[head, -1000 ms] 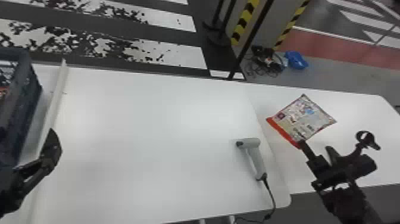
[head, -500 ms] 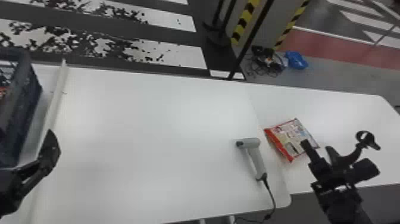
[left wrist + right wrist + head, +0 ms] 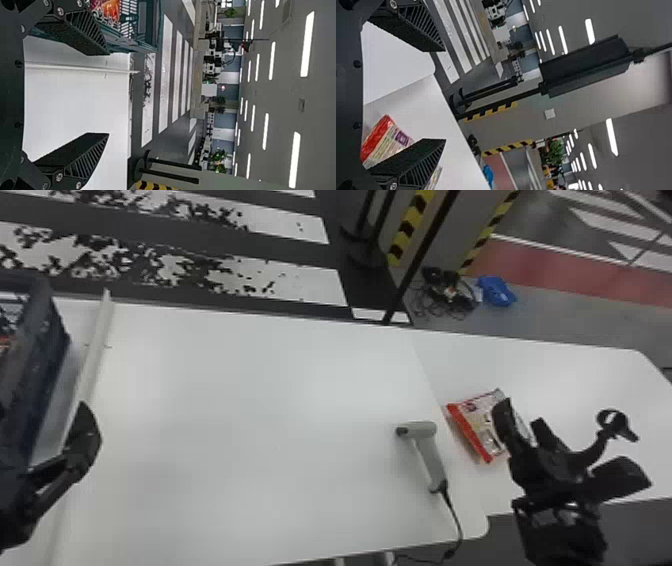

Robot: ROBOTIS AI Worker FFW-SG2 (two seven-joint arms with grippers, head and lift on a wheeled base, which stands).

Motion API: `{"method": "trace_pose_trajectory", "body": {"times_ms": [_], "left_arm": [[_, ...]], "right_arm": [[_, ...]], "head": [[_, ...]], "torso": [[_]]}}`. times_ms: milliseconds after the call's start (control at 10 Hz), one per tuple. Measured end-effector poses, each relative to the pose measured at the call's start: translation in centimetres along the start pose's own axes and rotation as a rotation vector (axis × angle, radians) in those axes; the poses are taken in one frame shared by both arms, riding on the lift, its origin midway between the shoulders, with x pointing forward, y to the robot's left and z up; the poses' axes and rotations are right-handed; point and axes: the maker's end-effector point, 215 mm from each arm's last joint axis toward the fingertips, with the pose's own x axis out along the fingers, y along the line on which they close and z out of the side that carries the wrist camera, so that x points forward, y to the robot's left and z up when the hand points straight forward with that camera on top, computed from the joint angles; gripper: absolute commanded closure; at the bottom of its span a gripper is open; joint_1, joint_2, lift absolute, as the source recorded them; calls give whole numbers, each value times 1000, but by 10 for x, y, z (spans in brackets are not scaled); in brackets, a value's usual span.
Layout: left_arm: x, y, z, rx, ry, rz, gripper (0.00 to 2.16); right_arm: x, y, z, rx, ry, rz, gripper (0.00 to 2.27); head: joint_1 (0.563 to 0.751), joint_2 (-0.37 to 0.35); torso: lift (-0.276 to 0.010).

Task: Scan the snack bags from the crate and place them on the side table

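My left gripper (image 3: 82, 435) is at the left beside the dark crate (image 3: 37, 375); in the left wrist view the gripper (image 3: 105, 94) stands open, holding nothing, near the crate (image 3: 134, 43) with a red-orange snack bag (image 3: 111, 11) in it. A red-edged snack bag (image 3: 475, 425) lies on the side table (image 3: 565, 375), right of the grey scanner (image 3: 425, 450). Over its right part is my right gripper (image 3: 565, 440), which hides some of it. In the right wrist view that gripper (image 3: 442, 95) is open, one finger overlapping the bag (image 3: 387, 142).
The scanner's cable (image 3: 455, 515) runs off the near edge of the main white table (image 3: 250, 415). A pale strip (image 3: 95, 350) lies alongside the crate. Beyond the tables stand a thin black pole (image 3: 420, 255) and a striped pillar.
The bag, earlier farther back at the right gripper's fingertip, has come down toward the scanner and turned. The right gripper has shifted and turned, its fingers now apart. The left arm has barely moved.
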Motion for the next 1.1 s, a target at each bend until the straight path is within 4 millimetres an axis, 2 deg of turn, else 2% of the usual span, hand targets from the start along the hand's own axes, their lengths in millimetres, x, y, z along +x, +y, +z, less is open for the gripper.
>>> {"method": "trace_pose_trajectory", "body": {"times_ms": [200,400,500,700,900,1000,1100], "left_arm": [[-2,0,3,-1,-11,3,164],[-3,0,5,0,-19,3,164],[-3,-1,5,-1,-20,1,164],[-3,-9,3,3,-17,-11,164],[-3,-15,1,11,-22,-23,164],[-3,-16,2,18,-29,-24,164],[-4,-16,5,27,-42,-23,164]], "right_arm": [[-24,93,10,-107,-85,149,66],[-52,170,-3,-172,-148,238,66],[-64,200,-12,-182,-157,275,66],[-84,248,-24,-204,-175,332,66],[-103,287,-48,-260,-155,391,63],[-109,295,-63,-279,-123,411,63],[-112,293,-73,-288,-91,413,60]], "head": [[695,-348],[695,-220],[695,-197],[695,-118],[695,-66],[695,-37],[695,-29]], "torso": [[-94],[-94],[-94],[-94],[-94],[-94],[-94]]}}
